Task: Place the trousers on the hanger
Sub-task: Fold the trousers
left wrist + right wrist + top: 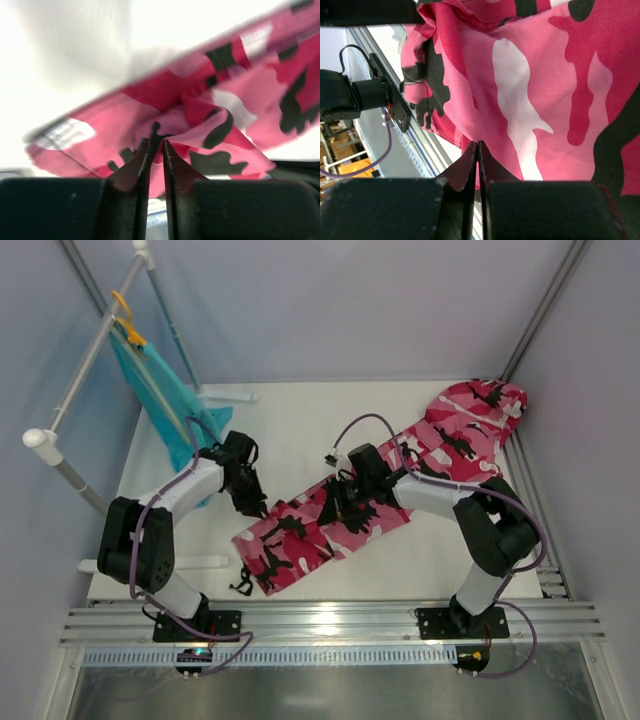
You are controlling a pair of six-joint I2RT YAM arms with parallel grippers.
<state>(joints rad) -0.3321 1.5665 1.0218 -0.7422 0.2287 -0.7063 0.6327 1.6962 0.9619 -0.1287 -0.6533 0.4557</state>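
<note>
The pink camouflage trousers [455,435] lie diagonally on the white table [290,430], from near the left arm up to the back right. My left gripper [255,505] is at their lower left end. In the left wrist view its jaws [156,142] stand only a sliver apart, with a puckered fold of the trousers [125,120] caught at the tips and that edge lifted. My right gripper [345,508] sits on the middle of the cloth. The right wrist view shows it [479,143] shut on a fold of the trousers [545,100]. The hanger is in view at the back left.
A white tube rack [90,360] stands at the back left, carrying a teal garment [160,400] on an orange hanger [127,325]. Its foot [225,395] lies on the table. An aluminium rail [330,620] runs along the near edge.
</note>
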